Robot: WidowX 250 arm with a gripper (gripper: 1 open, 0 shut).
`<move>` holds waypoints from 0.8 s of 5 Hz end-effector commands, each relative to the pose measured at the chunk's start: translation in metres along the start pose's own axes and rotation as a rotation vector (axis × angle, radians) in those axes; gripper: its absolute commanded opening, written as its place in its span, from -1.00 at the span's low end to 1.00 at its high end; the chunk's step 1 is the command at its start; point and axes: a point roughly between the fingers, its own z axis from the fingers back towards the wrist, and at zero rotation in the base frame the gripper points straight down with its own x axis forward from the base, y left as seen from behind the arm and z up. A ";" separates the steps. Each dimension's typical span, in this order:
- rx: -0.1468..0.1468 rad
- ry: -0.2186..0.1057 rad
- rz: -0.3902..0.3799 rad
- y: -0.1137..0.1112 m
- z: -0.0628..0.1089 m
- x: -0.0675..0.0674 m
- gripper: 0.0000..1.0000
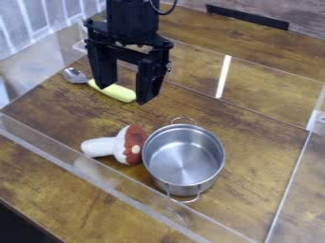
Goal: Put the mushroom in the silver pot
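The mushroom [114,145] lies on its side on the wooden table, cream stem pointing left and reddish-brown cap against the left wall of the silver pot [183,157]. The pot stands upright and empty, a thin wire handle at its front and another at its back. My gripper [128,87] hangs behind and above the mushroom, pointing down, its two black fingers [99,74] spread wide with nothing between them. It is well apart from both the mushroom and the pot.
A yellow-green elongated object [117,92] lies just under the gripper, with a grey spoon-like piece [76,74] to its left. Clear acrylic walls [76,161] fence the wooden table [254,104] at front, left and right.
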 end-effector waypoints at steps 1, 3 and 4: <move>0.004 0.027 -0.064 -0.005 -0.005 -0.003 1.00; 0.032 0.060 -0.304 0.002 -0.026 -0.001 1.00; 0.058 0.062 -0.464 0.012 -0.042 -0.006 1.00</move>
